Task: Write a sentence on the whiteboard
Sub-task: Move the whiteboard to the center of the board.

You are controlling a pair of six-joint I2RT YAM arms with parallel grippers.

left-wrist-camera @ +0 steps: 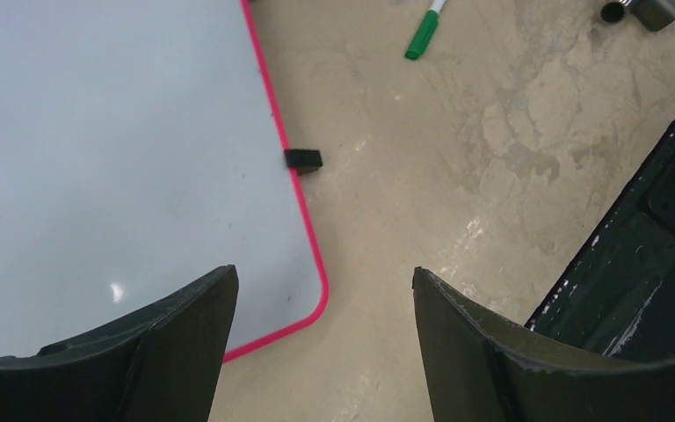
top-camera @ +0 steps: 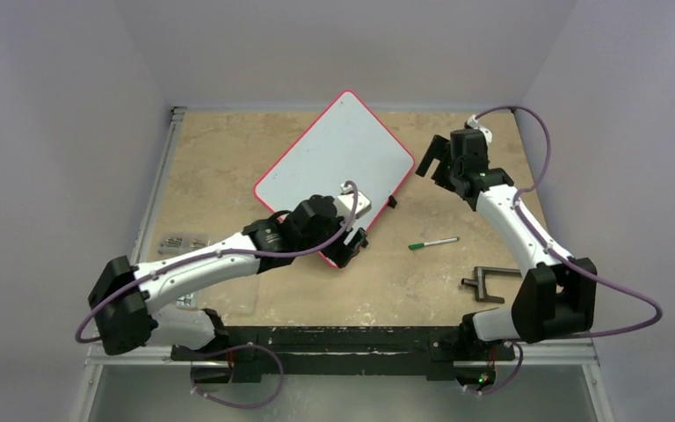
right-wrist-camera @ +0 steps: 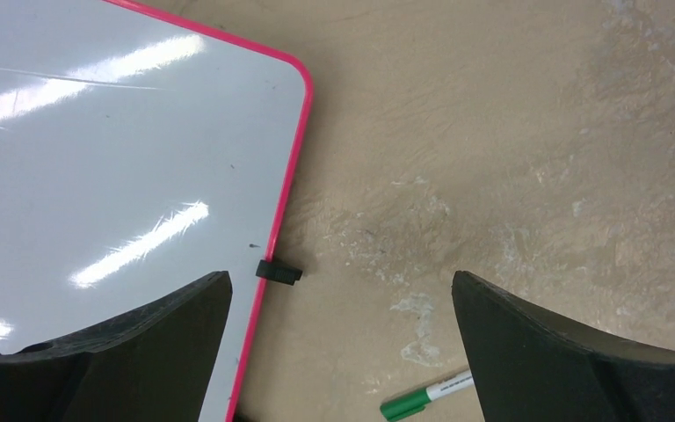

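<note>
The green marker (top-camera: 432, 243) is lying loose on the table (top-camera: 228, 167), near the whiteboard's near right edge, with neither gripper touching it. The left gripper (left-wrist-camera: 323, 281) is hovering over the board's near corner, its jaws standing apart with nothing between them. Beyond it, the whiteboard (top-camera: 343, 145) is lying flat and skewed, one corner pointing toward the arms. No green writing is showing on it, so the sentence is not yet begun. Farthest out, the right gripper (right-wrist-camera: 341, 281) is hanging above the board's right edge, jaws spread wide and empty.

The step in hand is probably fetching the marker. A good pickup is straddling the barrel crosswise near its middle, leaving the writing end free; that is the end with the green cap. The other gripper is best pinning the board, which looks free to slide.
</note>
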